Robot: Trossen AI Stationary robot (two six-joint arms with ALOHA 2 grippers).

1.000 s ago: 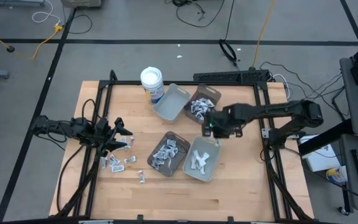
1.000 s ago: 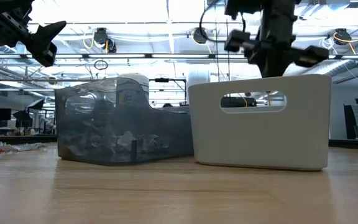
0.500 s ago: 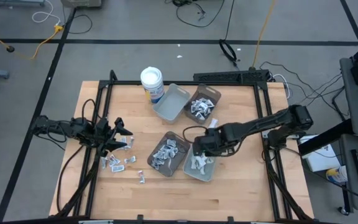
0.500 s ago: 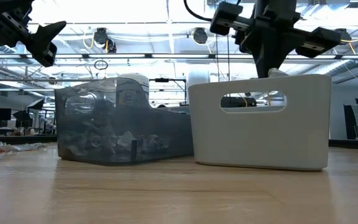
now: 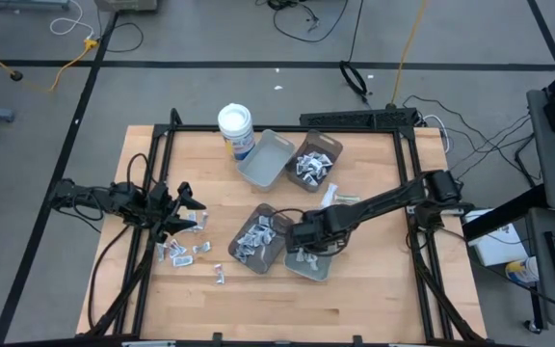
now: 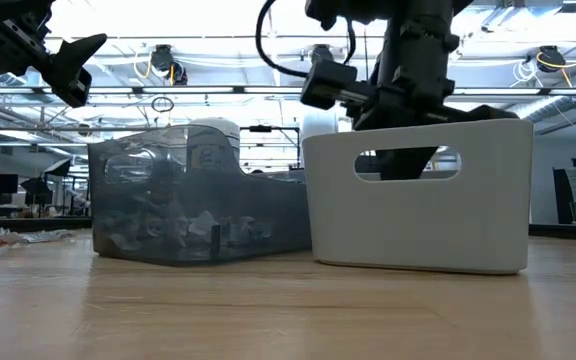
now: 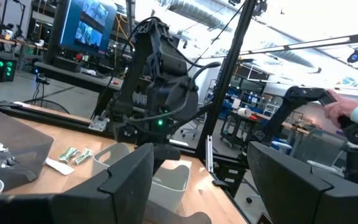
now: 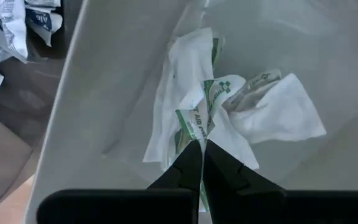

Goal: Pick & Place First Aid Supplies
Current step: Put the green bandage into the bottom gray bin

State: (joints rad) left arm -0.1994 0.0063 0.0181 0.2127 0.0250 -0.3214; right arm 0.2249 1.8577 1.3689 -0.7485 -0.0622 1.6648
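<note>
Right hand (image 8: 202, 148) inside a tray (image 5: 322, 265), over packets (image 8: 229, 112).

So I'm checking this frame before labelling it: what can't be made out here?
- High view: the right end effector is hidden under its own arm, over the grey tray.
- Low view: the white-looking tray wall hides the packets inside.
- Right wrist view: print on the white packets is crumpled and unreadable; whether the shut tips pinch one is unclear.
- High view: loose packets by the left end effector are too small to identify.

One camera looks straight down on the surface (image 5: 355, 289); another sits level at its edge. Both share the grey tray (image 6: 418, 200) at centre.
</note>
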